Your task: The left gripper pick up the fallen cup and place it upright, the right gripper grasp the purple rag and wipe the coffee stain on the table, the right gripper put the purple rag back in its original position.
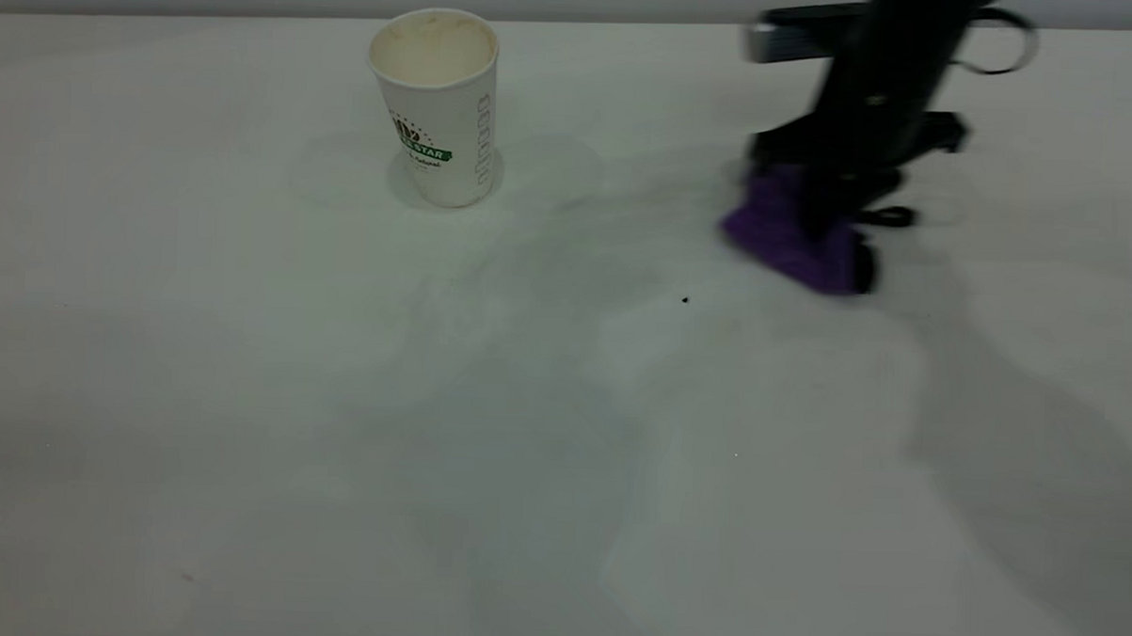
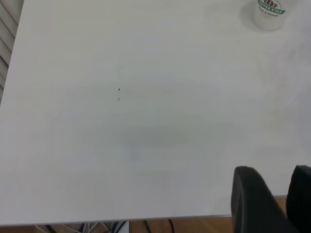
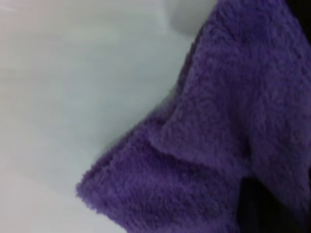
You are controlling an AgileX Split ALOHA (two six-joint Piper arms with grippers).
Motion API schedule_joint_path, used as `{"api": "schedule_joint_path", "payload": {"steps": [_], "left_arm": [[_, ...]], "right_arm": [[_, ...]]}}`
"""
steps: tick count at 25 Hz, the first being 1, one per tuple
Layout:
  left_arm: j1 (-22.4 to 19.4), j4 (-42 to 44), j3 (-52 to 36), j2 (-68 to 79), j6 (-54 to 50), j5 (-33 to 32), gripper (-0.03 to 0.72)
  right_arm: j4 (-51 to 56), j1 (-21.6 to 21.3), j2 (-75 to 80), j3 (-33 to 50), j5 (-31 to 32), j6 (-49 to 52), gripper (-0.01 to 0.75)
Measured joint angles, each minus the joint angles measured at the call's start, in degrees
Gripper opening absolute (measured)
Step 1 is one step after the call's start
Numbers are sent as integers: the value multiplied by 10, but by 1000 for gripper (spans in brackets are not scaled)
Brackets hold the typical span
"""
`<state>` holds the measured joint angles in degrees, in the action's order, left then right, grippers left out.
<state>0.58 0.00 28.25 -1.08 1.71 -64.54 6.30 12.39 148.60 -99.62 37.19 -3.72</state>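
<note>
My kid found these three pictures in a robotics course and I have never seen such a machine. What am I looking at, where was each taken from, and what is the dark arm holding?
This is a two-armed table robot. The wide picture comes from a camera on its own side of the table; the other two come from cameras on each arm's wrist. On the plain white table stands an upright white paper coffee cup with a green logo. The black right gripper has its jaws shut on a bunched purple microfibre rag, which touches the table; its wrist camera is filled by that rag. The black left gripper hangs over the table's edge, holding nothing. No coffee stain shows.
</note>
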Motion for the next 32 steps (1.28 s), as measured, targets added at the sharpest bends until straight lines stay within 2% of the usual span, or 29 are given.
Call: {"api": "schedule_joint_path", "payload": {"steps": [3,6,8,12,14,17,21,23,28,32], "left_arm": [[0,0,0,0,0,0,239],[0,0,0,0,0,0,239],[0,0,0,0,0,0,239],[0,0,0,0,0,0,239],[0,0,0,0,0,0,239],[0,0,0,0,0,0,239],[0,0,0,0,0,0,239],[0,0,0,0,0,0,239],[0,0,0,0,0,0,239],[0,0,0,0,0,0,239]], "right_arm": [[-27,-44,-2,0,14,14,87],[-37,-85,-8,1,24,18,157],[-49,-105,-17,4,35,19,281],[-97,-118,-64,12,74,14,618],[-107,-118,-110,13,100,10,697],[-109,-117,-195,13,153,8,723],[-108,-117,-311,13,273,8,724],[-104,-117,-366,13,312,6,724],[-86,-117,-513,42,327,-3,715],[-50,-117,-636,131,332,-17,710]]}}
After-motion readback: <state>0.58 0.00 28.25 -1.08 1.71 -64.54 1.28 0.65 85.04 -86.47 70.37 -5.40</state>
